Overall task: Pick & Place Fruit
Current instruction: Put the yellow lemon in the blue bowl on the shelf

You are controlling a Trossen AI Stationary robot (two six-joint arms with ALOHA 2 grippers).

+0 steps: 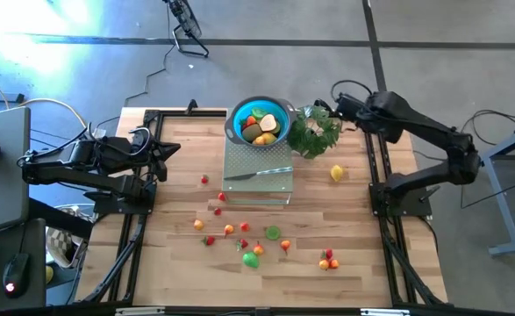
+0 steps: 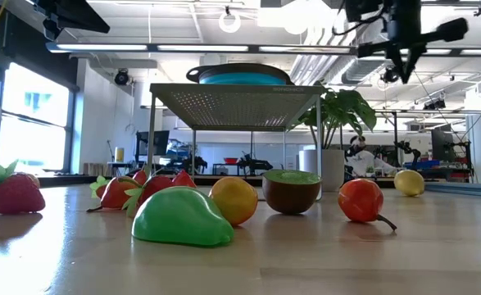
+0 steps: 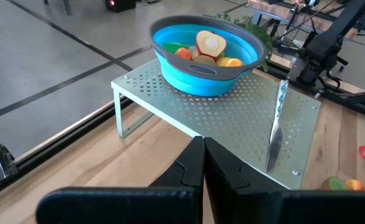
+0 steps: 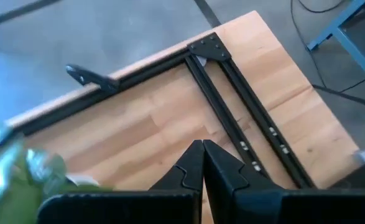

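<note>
While fruit litters the table, both pincers — left, right — sit closed, empty.

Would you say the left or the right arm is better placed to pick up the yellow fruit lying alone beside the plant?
Probably the right: its gripper hovers by the plant, nearer the yellow fruit. The left gripper waits left of the rack.

Bowl: one, blue, up on the metal rack toward the worktop's far edge.
Rack: one.
Knife: one, lying across the rack.
Plant: one, just beside the bowl.
Fruit in the bowl: several, packed too tight to count.
Loose fruit on the worktop: about fifteen, most near the front edge.
Yellow ones off alone: one.
Arms: two.
</note>
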